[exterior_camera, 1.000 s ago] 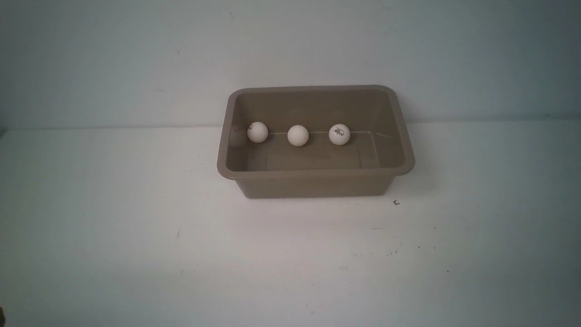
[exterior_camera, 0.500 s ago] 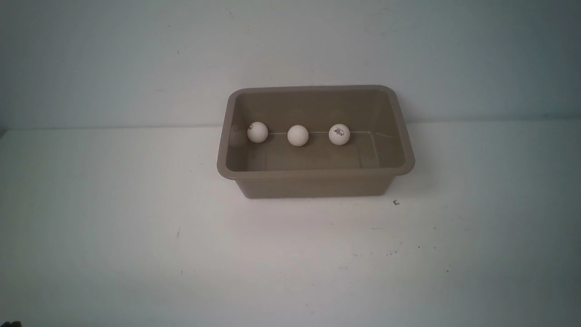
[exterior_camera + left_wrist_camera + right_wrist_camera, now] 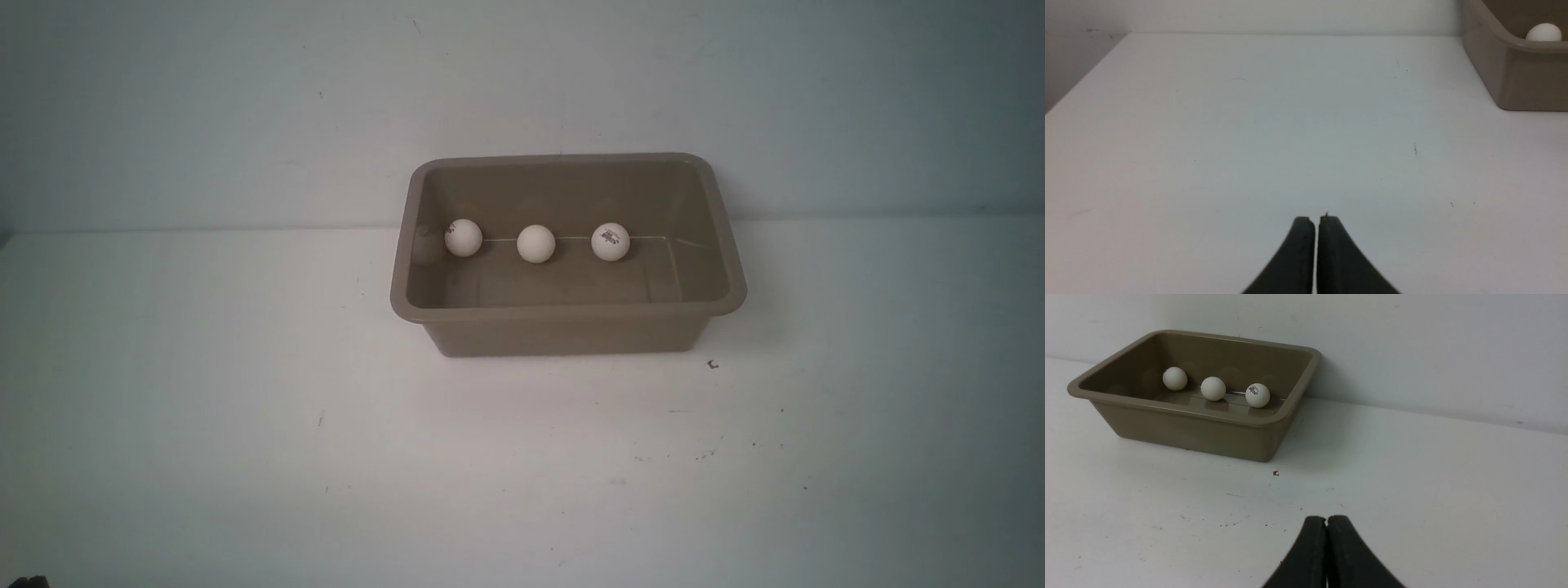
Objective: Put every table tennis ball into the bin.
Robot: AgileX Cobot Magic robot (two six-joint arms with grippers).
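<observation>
**All 3 balls in bin, both grippers clamped on nothing**

Brown bin (image 3: 567,327) on white table (image 3: 245,408), set far-centre, back edge close to the wall (image 3: 245,106). Rectangular, rounded corners, flared rim, sloping sides.

3 white balls inside, lined up left-to-right along the far side of the bin floor, apart from each other:
- left ball (image 3: 463,238) – near bin's left wall, small dark print at top
- middle ball (image 3: 535,243) – plain, no print showing
- right ball (image 3: 610,242) – dark logo facing front; well clear of bin's right wall

Same row seen in right wrist view: left ball (image 3: 1175,378), middle (image 3: 1213,388), right w/ logo (image 3: 1257,395), bin (image 3: 1188,428) off to the left of that gripper.

Left gripper (image 3: 1316,220) – fingers pressed together, tips touching or nearly, nothing between; low over bare table, well apart from bin (image 3: 1515,77). Only 1 ball top (image 3: 1543,32) peeking over rim in that view.

Right gripper (image 3: 1326,519) – also pinched closed, empty, over table nearer than the bin.

Small dark speck (image 3: 713,364) on table just near-right of bin; scattered fine marks elsewhere on tabletop
</observation>
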